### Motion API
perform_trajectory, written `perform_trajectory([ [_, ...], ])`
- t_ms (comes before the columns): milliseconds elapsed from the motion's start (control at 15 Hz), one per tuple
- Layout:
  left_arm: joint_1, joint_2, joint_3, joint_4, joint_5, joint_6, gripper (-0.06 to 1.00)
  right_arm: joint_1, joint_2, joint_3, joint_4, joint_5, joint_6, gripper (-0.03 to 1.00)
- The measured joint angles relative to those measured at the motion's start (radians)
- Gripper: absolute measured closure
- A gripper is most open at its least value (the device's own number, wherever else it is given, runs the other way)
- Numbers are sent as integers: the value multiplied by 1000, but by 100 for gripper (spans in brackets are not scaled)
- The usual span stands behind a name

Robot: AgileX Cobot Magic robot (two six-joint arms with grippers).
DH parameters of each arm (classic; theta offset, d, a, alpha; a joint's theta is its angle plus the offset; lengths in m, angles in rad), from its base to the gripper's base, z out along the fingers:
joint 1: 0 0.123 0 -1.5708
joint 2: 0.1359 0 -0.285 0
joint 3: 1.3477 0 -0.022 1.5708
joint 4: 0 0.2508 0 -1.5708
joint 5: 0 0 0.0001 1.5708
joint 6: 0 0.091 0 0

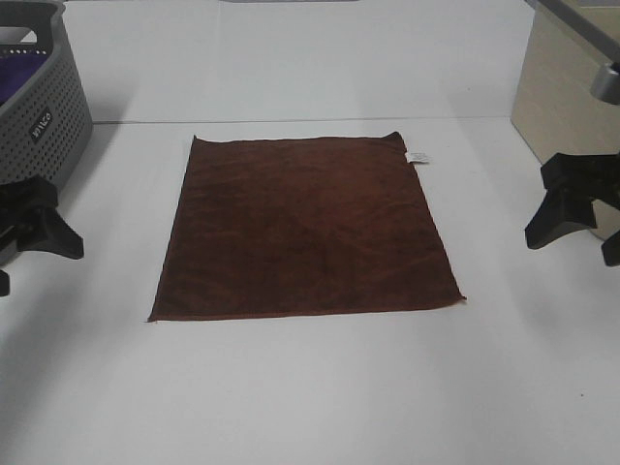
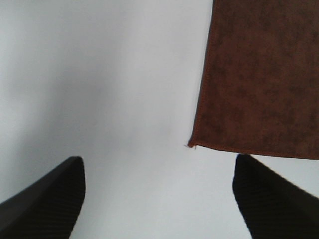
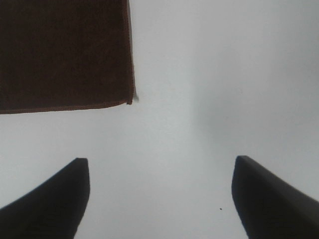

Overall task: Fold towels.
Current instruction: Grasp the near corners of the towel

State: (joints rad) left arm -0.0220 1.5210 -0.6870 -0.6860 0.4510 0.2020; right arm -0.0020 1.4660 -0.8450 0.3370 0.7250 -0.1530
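Centrally, flat towel (image 1: 305, 228) between left pincer (image 2: 157, 162) and right pincer (image 3: 159, 162)

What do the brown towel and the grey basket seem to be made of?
Brown towel: likely soft microfiber or terry cloth, matte, with a fuzzy mottled nap and stitched hem. Grey basket: probably moulded plastic, smooth, with a regular perforated wall.

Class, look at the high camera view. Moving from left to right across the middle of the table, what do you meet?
left pincer → brown towel → right pincer
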Motion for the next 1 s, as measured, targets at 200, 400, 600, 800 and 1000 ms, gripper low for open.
perform_trajectory([
  [200,0,136,-59,-257,47,219,19,0,144,-43,172,25,-161,22],
  [400,0,250,-124,-514,115,473,19,-28,259,-84,317,86,-313,23],
  [600,0,361,-168,-624,180,625,19,-131,348,-101,442,138,-441,24],
  [800,0,456,-176,-674,198,683,19,-150,424,-101,489,144,-504,25],
  [1000,-4,513,-183,-719,244,716,20,-150,485,-101,544,127,-547,25],
])
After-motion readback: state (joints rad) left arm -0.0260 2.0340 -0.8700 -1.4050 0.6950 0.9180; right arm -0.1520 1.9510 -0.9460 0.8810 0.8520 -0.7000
